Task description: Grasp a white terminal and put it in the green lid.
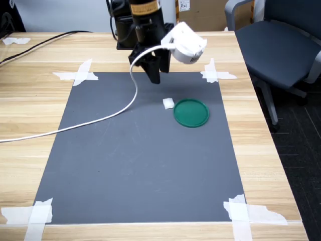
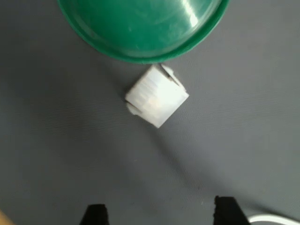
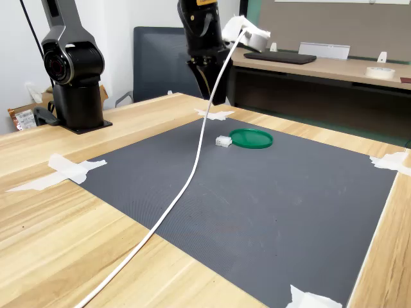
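My gripper [image 1: 154,75] hangs above the mat [image 1: 140,165] with its fingers spread and nothing between them; in the wrist view the two dark fingertips [image 2: 95,214] show well apart from each other. The terminal [image 1: 168,103] lies on the mat just beside the lid [image 1: 191,112], at about ten o'clock from it in the first exterior view, so near that I cannot tell whether they touch; the lid itself holds nothing yet. In the wrist view the terminal [image 2: 157,96] sits turned on the diagonal, a corner pointing toward the lid [image 2: 140,28]. I judge the step in hand to be the approach for the grasp. To do it well I should move over the piece until it is centred in the gap, twist the wrist so the fingers meet two flat sides rather than corners, and come straight down. The risk is the finger nearer the lid landing on its rim or nudging it, so I would close across the sides that face away from it. The white cable [image 1: 90,122] trails clear of the work.
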